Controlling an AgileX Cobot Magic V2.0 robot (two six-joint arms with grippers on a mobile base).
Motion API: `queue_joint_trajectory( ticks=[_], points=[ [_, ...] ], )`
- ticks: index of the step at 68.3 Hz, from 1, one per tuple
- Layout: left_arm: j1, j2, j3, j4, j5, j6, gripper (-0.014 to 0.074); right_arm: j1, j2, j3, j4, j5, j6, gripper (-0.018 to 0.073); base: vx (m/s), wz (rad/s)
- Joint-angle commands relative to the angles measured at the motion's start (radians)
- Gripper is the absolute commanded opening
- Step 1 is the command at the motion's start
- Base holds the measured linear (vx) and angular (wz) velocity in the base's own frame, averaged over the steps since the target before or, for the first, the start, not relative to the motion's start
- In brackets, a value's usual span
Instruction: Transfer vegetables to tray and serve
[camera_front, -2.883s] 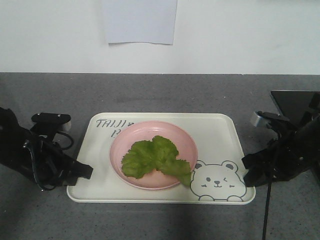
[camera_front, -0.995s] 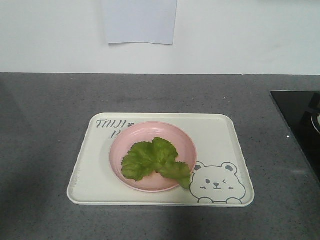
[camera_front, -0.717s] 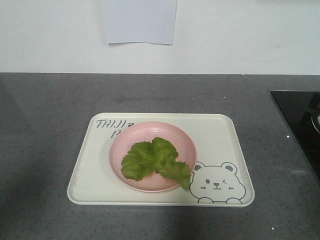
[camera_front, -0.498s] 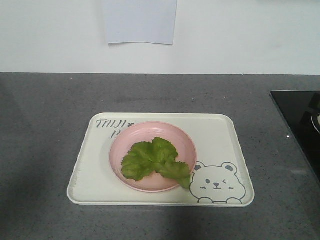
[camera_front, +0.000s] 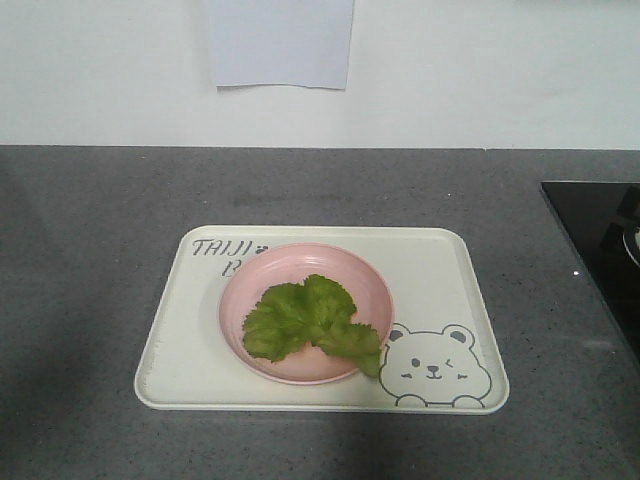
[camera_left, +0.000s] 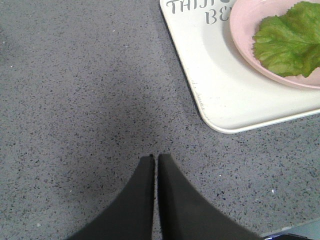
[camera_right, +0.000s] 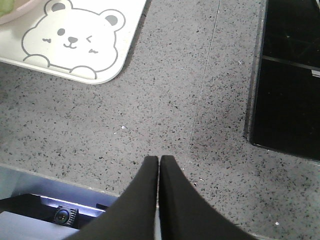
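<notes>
Lettuce leaves (camera_front: 310, 320), bright green and ruffled, lie in a round pink plate (camera_front: 243, 300) on the cream tray (camera_front: 440, 270), centre of the front view; one leaf tip hangs over the plate's lower right rim next to the bear drawing (camera_front: 435, 365). Tray sits flat on grey speckled counter (camera_front: 100, 220), bare counter all round it, widest at left and top of frame. Black glass panel (camera_front: 600, 240) at right edge, apart from tray. White paper sheet (camera_front: 280, 42) on the wall, top centre. Left gripper (camera_left: 155, 159) at bottom centre of its wrist view, fingers pressed together, nothing between, over counter below-left of the tray corner. Right gripper (camera_right: 159, 160) same, tips closed together, over counter between tray corner at upper left and black panel at right
</notes>
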Motion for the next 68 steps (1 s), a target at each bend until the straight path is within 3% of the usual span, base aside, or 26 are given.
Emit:
queue_joint_trajectory(
  ticks=[1, 12, 19, 35, 51, 68],
  points=[
    [0.000, 0.000, -0.024, 0.004, -0.047, -0.010, -0.0008, 0.002, 0.006, -0.024, -0.004, -0.051, -0.010, -0.0010, 0.00, 0.00],
    [0.001, -0.024, -0.024, 0.000, -0.048, -0.009, -0.0007, 0.002, 0.006, -0.024, -0.003, -0.051, -0.010, -0.0010, 0.00, 0.00],
    [0.035, -0.086, -0.014, -0.009, -0.088, 0.051, -0.0007, 0.002, 0.006, -0.024, -0.003, -0.040, -0.010, -0.0010, 0.00, 0.00],
    [0.169, -0.282, 0.173, -0.130, -0.381, 0.186, -0.0007, 0.002, 0.006, -0.024, -0.003, -0.020, -0.010, -0.0010, 0.00, 0.00],
    [0.236, -0.461, 0.466, -0.128, -0.638, 0.178, -0.0007, 0.002, 0.006, -0.024, -0.003, -0.020, -0.010, -0.0010, 0.00, 0.00],
    [0.290, -0.589, 0.643, -0.128, -0.780, 0.172, -0.0007, 0.002, 0.006, -0.024, -0.003, -0.020, -0.010, -0.0010, 0.00, 0.00]
  ],
)
